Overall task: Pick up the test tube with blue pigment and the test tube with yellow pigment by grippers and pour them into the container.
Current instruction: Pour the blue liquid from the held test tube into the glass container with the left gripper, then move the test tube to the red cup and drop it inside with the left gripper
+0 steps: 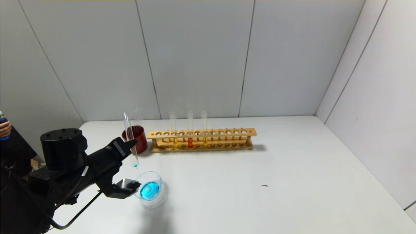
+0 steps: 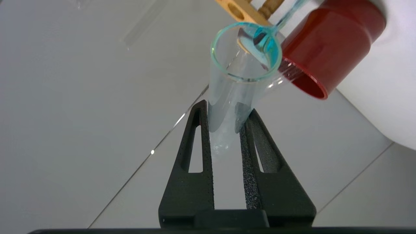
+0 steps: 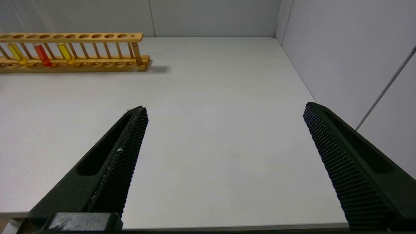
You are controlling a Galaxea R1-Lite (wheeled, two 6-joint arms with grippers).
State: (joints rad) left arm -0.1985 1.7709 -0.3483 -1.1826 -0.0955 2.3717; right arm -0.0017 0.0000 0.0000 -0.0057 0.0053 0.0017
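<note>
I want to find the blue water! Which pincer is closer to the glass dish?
Left. The left pincer sits right beside the glass dish, holding the blue test tube over it. The right pincer is open over bare table, with no dish near it.

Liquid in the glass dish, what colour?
Bright blue, pooled in the dish under the tube held by the left end effector. Head view shows it best.

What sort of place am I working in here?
Probably a mock chemistry bench in a robot test cell: a wooden test tube rack holding coloured tubes, a glass dish with blue liquid, all on a bare white table enclosed by grey panels.
</note>
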